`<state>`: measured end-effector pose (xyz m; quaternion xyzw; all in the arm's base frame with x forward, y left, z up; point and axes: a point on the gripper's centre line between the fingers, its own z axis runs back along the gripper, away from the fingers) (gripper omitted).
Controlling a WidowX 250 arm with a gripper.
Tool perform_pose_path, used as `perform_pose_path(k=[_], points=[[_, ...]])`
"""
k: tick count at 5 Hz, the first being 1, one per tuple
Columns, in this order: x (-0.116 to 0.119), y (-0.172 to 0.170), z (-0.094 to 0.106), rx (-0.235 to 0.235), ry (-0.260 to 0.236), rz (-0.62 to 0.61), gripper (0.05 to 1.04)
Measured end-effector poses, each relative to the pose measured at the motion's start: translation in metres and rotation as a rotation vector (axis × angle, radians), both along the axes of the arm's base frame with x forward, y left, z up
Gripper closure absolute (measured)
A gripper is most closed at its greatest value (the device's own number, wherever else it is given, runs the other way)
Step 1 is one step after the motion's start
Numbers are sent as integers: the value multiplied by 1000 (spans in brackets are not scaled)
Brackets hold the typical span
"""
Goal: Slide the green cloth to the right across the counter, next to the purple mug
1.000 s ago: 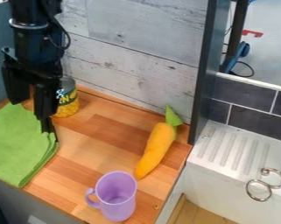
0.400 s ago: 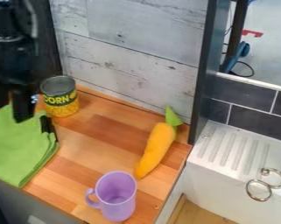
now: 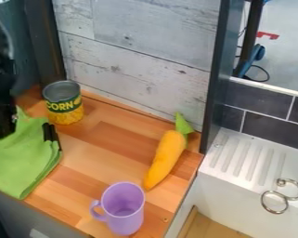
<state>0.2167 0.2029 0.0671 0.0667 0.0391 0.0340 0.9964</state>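
Green cloth (image 3: pixel 21 160) lies folded on the left part of the wooden counter (image 3: pixel 89 155), its layers stacked along the right edge and its top rumpled toward the back. Nearest the camera, a light purple mug (image 3: pixel 124 209) stands upright by the counter's front, its handle toward the cloth. Off to the right, two metal rings (image 3: pixel 275 202) sit by the edge of a white sink (image 3: pixel 235 190) with a grooved drainboard. Beyond the mug, a yellow-orange toy carrot (image 3: pixel 165 158) lies at a slant, its green leafy end pointing to the back. On the cloth's right edge lie two short black strips (image 3: pixel 50 132), side by side. The black gripper (image 3: pixel 3 122) hangs at the left edge of the view, over the cloth; whether it is spread or pressed together, or whether it touches the cloth, I cannot tell. Farther back, a can (image 3: pixel 63 102) with a green and yellow label stands upright near the back wall (image 3: pixel 139 69) of pale, weathered boards. Dark tiles (image 3: pixel 262 104) line the wall behind the drainboard, past a dark upright post (image 3: pixel 215 79).
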Motion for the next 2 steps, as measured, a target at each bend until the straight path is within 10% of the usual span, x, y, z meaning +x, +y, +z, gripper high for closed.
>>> perform_pose_path(k=[2], points=[[7, 11, -46, 11, -75, 92, 85]])
